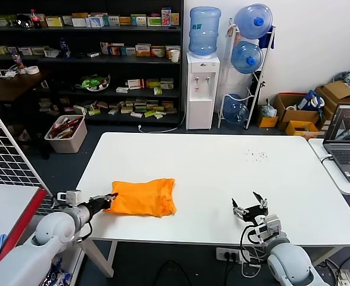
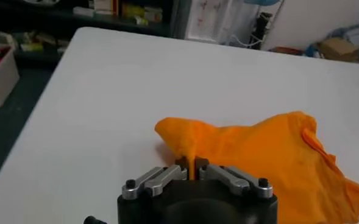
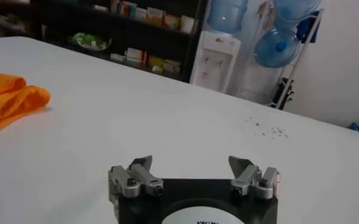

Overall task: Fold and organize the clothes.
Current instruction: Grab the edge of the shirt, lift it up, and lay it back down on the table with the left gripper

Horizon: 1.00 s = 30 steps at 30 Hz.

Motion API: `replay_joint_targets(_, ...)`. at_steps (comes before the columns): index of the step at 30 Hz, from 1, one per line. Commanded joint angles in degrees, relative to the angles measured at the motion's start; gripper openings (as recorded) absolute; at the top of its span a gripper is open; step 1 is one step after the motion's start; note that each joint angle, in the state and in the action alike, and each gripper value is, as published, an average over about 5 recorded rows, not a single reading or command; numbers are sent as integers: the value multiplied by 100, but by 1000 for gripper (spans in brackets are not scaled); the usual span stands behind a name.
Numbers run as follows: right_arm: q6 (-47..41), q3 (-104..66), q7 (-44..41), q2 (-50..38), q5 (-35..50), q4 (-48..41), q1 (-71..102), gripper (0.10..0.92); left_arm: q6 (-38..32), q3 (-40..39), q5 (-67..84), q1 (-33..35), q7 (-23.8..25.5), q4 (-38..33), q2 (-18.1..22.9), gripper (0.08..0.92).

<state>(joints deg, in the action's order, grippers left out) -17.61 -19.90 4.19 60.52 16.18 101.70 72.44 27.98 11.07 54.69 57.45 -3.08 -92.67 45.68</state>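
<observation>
- Black left gripper [image 1: 111, 197] clamped on the near-left corner of the orange T-shirt [image 1: 143, 197], at the left front part of the white table [image 1: 222, 173].
- Seen only from the left wrist view: fingertips [image 2: 182, 163] closed together, pinching a raised peak of orange fabric [image 2: 258, 158] between them; cloth bunched and rumpled beyond.
- Seen only from the head view: whole outline of the shirt, folded into a rough rectangle, lying flat, long axis running left to right along the table's front edge, left end tapering toward the gripper.
- Right gripper [image 1: 250, 208] spread wide and holding nothing, low over the right front of the table, well apart from the shirt.
- Shown by the right wrist view alone: both fingers [image 3: 139, 167] parted over bare tabletop, only the shirt's edge [image 3: 11, 97] at the left side, small dark specks [image 3: 266, 126] farther off.
- Beyond the table: water dispenser [image 1: 202, 89], stocked shelves [image 1: 91, 59], laptop [image 1: 349, 143] on the right.
</observation>
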Motion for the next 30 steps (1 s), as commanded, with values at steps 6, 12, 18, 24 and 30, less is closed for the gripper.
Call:
replay_joint_targets(6,12,313,-12,196,-23,-196,-332,823,-183,470,-804,-181,-793,267,-1816,153)
replay_joint_targets(12,38,309,-29,202,-22,-210,-359,823,-384,482,-1127,-324,-830,301,-2481,153)
replay_joint_targets(18,76,266,-39,209,-29,-216,-312,823,-453,456,-1102,-512,-850,284,-2875,153)
replay_joint_targets(24,101,219,-47,241,-70,-210,-230,823,-376,300,-928,-653,-897,18,-2909,153)
replay_joint_targets(30,124,158,-50,276,-137,-178,-105,823,-218,123,-791,-359,-1194,-453,-2010,153)
